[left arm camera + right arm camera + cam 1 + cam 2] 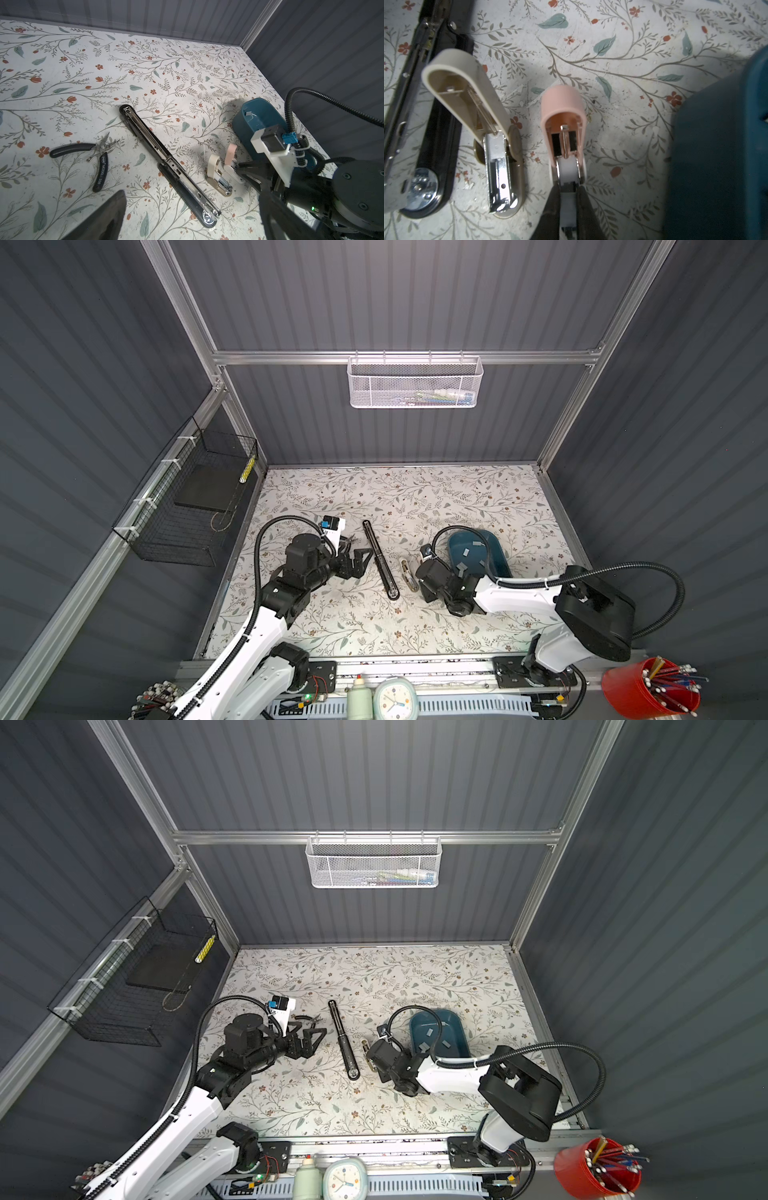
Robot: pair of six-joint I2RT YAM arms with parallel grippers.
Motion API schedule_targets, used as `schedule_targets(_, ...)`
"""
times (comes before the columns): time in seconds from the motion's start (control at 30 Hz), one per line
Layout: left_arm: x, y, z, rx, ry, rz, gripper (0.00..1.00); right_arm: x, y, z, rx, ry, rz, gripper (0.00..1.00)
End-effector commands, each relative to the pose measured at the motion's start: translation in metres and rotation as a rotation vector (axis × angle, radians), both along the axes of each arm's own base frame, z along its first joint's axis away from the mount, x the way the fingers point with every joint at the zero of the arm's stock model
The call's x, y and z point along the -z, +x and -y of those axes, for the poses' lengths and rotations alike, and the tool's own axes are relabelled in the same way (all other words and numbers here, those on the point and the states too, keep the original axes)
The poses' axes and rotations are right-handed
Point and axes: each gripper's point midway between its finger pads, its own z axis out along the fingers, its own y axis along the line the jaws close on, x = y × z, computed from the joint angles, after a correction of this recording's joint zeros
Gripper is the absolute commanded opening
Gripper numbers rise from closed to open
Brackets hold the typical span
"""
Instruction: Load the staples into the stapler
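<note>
Three staplers lie on the table (415, 497) with their lids swung up: a long black stapler (380, 560), a beige stapler (500, 158) and a pink stapler (563, 116). The raised lids expose each loading channel from above, so a strip can be dropped straight in. Whether any channel already holds a strip cannot be told.

The staples (465, 552) lie loose in the blue tray (498, 549), which sits near the pink stapler on the right arm's side. This placement appears to keep the supply close to the work.

Right gripper (568, 193): the jaws are clamped on the white lower body of the pink stapler near its hinge end, one finger on each flank. The grip probably steadies or positions the stapler for loading.

Left gripper (357, 558): the jaws stand fully apart with nothing between them. It hangs between the pliers (99, 149) and the long black stapler. It is judged free to fetch a strip, but the tray is well apart from it.
</note>
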Motion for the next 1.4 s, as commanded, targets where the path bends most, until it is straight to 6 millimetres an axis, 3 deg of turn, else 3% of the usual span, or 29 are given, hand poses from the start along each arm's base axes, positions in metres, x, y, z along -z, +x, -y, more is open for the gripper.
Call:
schedule_targets(0.0, -0.004, 0.000, 0.003, 0.023, -0.001, 0.023, 0.99, -0.009, 0.004, -0.001, 0.007, -0.003, 0.018, 0.02)
schedule_targets(0.3, -0.004, 0.000, 0.002, 0.023, -0.001, 0.023, 0.99, -0.021, 0.005, 0.007, 0.017, 0.001, 0.054, 0.03)
schedule_targets(0.7, -0.001, 0.001, 0.003, 0.022, 0.004, 0.012, 0.99, -0.028, 0.004, -0.005, -0.118, 0.052, 0.120, 0.02)
schedule_targets(1.1, 0.000, 0.002, 0.001, 0.013, 0.011, 0.009, 0.99, -0.008, 0.005, -0.006, -0.134, 0.034, 0.074, 0.02)
schedule_targets(1.37, 0.001, 0.002, 0.002, 0.015, 0.013, 0.008, 1.00, -0.010, 0.008, -0.001, -0.117, 0.024, 0.082, 0.02)
